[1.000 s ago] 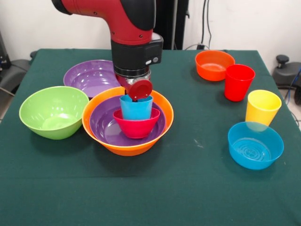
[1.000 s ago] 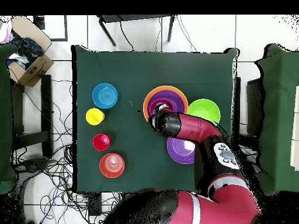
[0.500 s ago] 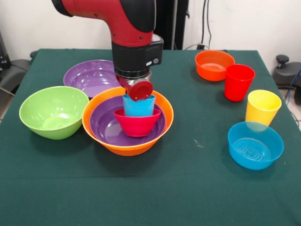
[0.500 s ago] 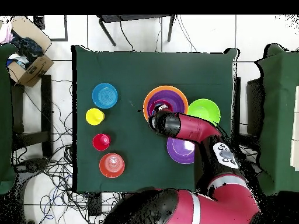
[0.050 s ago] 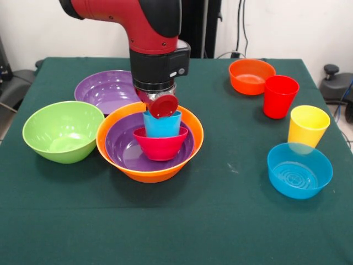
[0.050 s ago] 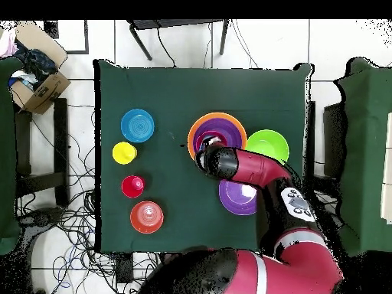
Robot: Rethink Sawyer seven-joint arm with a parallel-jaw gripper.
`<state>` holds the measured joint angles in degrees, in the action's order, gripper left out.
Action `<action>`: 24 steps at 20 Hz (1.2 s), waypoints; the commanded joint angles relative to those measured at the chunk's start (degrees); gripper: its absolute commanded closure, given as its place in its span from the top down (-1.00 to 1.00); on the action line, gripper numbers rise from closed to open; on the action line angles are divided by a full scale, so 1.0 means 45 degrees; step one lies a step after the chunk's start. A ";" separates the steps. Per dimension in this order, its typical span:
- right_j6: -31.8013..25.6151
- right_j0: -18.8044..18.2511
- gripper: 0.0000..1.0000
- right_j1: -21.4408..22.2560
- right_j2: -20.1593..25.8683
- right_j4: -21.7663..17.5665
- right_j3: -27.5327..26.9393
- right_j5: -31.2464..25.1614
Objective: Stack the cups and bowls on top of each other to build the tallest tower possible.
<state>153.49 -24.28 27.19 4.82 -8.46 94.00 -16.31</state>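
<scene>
The tower stands left of centre: a large orange bowl (image 5: 148, 174) holds a purple bowl (image 5: 122, 147), and a small pink-red bowl (image 5: 160, 148) sits inside that. A blue cup (image 5: 162, 125) stands upright in the pink-red bowl. My gripper (image 5: 163, 106) comes straight down onto the cup's rim and is shut on it, with a round red pad over the near side. From overhead, the arm's wrist (image 6: 217, 159) covers the cup, and the orange, purple and pink-red bowls show around it. A red cup (image 5: 280, 96) and a yellow cup (image 5: 308, 126) stand apart at the right.
A lime green bowl (image 5: 62, 130) touches the tower's left side, with a second purple bowl (image 5: 107, 90) behind it. A small orange bowl (image 5: 251, 75) sits at the far right and a small blue bowl (image 5: 299, 170) at the near right. A green cloth (image 5: 182, 221) covers the table.
The blue cup has stayed in place in the pink-red bowl, and so has the gripper above it. Nothing else moved either.
</scene>
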 commanded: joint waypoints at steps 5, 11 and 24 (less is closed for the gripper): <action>-0.0808 -0.0415 1.00 0.1389 0.1806 0.0012 0.0606 -0.1072; -0.0843 -0.0575 1.00 0.1616 0.1970 0.0063 0.0625 -0.1358; -0.0497 -0.0290 1.00 0.1798 0.1687 -0.0033 0.0706 -0.1365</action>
<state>153.49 -26.58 35.89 8.33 -8.46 94.93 -16.34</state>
